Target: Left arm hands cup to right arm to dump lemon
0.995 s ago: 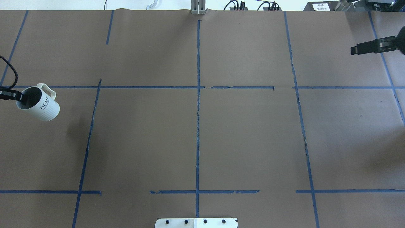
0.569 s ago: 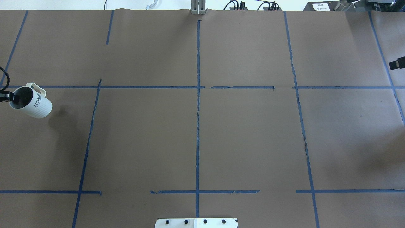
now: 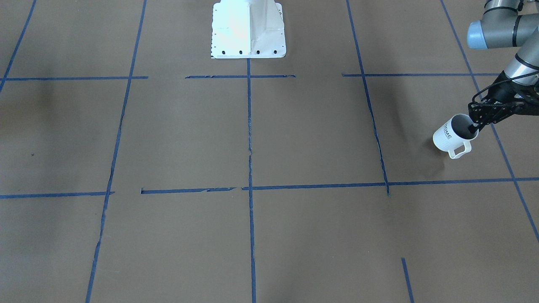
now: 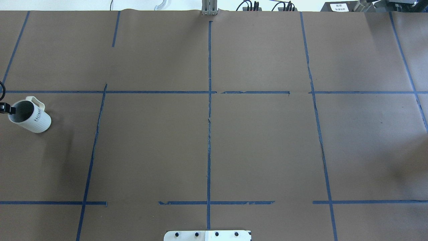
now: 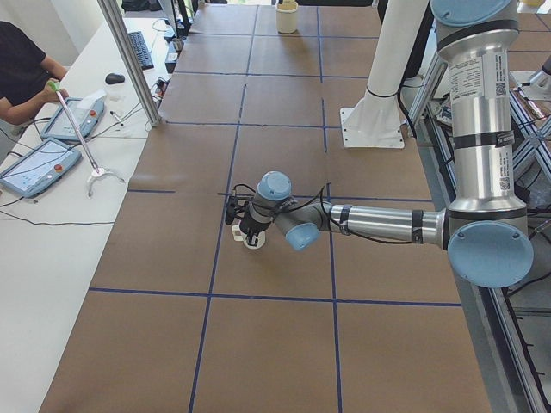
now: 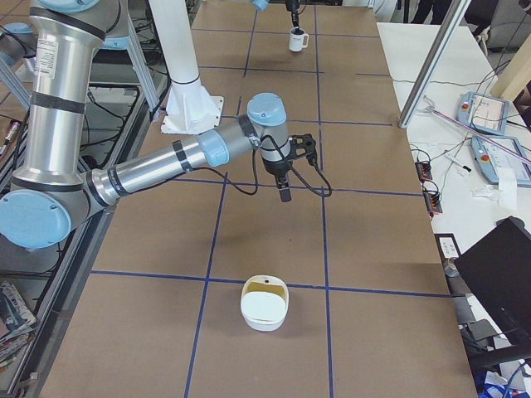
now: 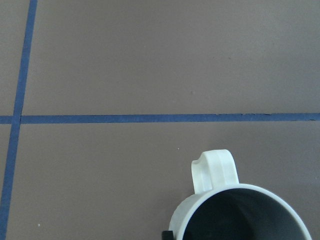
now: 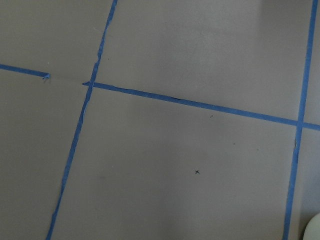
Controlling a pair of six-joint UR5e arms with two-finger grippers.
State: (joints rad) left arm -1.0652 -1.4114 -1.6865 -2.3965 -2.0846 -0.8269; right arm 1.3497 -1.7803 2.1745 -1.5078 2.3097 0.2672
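Note:
The white "HOME" cup (image 4: 31,117) stands nearly upright at the table's far left, low over the paper or on it; I cannot tell which. It also shows in the front-facing view (image 3: 449,134) and the left wrist view (image 7: 210,172). My left gripper (image 4: 7,109) is shut on the cup's rim, with one finger inside the mouth (image 3: 475,125). The part of the grey inside that shows is bare, and no lemon is in view. My right gripper (image 6: 284,196) shows only in the exterior right view, pointing down over the table; I cannot tell if it is open.
A white bowl (image 6: 265,303) with a dull yellowish inside stands on the table's right end, and its rim shows in the right wrist view (image 8: 315,229). The robot's white base (image 3: 248,29) is at the robot's edge. An operator (image 5: 21,73) sits at the side bench.
The left gripper moved the cup further left and lower, and the cup came more upright. The right gripper moved right, out of the overhead view.

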